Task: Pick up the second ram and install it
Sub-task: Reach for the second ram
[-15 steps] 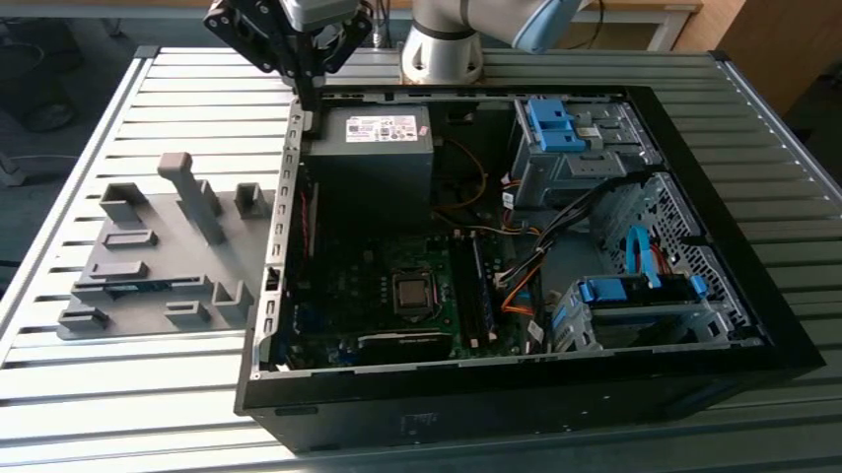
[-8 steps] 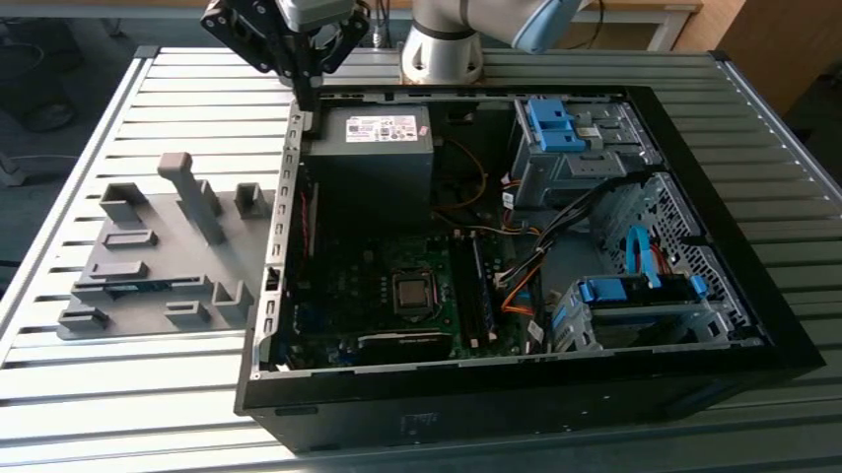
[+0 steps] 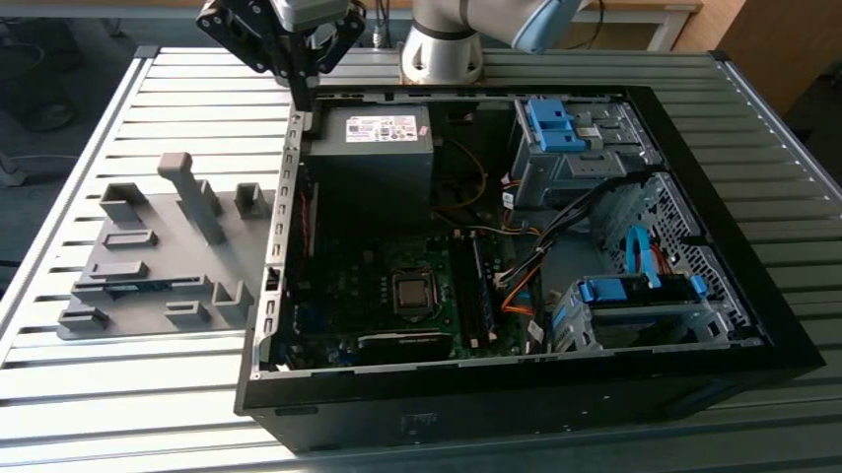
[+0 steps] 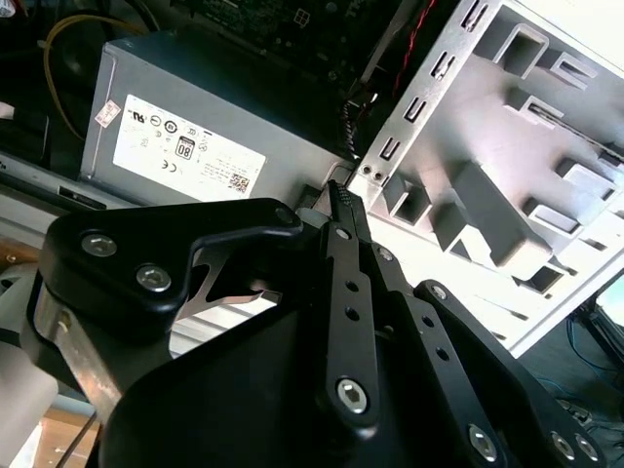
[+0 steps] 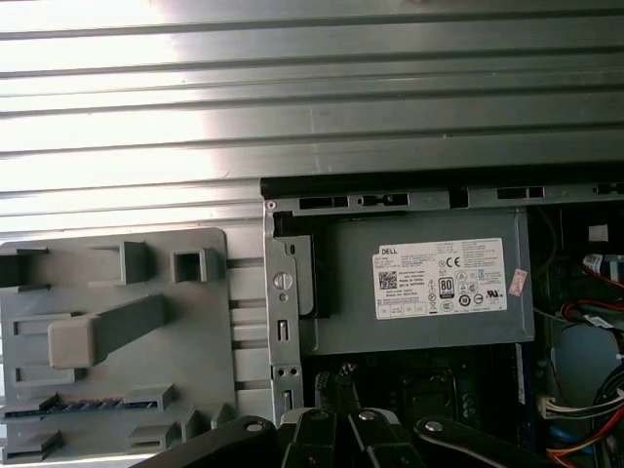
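Narrow, empty end effector is hovering at the case corner, well apart from the ram lying in its holder; pickup looks unstarted, needing a wider opening.

Sunlit ribbed metal table beside wooden panel.
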`<act>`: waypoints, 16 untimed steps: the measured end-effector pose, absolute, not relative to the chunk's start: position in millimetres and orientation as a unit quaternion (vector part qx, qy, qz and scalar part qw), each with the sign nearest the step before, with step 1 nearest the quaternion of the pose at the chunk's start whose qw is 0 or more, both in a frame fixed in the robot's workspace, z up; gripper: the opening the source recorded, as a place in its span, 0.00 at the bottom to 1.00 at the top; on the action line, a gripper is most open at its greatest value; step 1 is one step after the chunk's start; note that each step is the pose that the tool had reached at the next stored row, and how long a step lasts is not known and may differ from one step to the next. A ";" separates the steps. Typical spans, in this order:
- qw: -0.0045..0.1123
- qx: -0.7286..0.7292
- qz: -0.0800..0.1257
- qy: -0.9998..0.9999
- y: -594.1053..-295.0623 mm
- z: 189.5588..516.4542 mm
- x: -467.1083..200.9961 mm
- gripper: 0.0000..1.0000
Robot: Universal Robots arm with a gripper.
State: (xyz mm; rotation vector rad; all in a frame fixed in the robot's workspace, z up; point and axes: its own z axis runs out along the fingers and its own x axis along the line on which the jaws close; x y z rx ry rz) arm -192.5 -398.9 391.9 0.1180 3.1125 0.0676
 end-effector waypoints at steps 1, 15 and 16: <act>0.013 0.038 0.022 0.999 -398.9 391.9 -192.9 0.11; 0.013 0.038 0.022 0.999 -398.9 391.8 -197.1 0.11; 0.013 0.038 0.022 0.999 -398.9 391.8 -197.3 0.11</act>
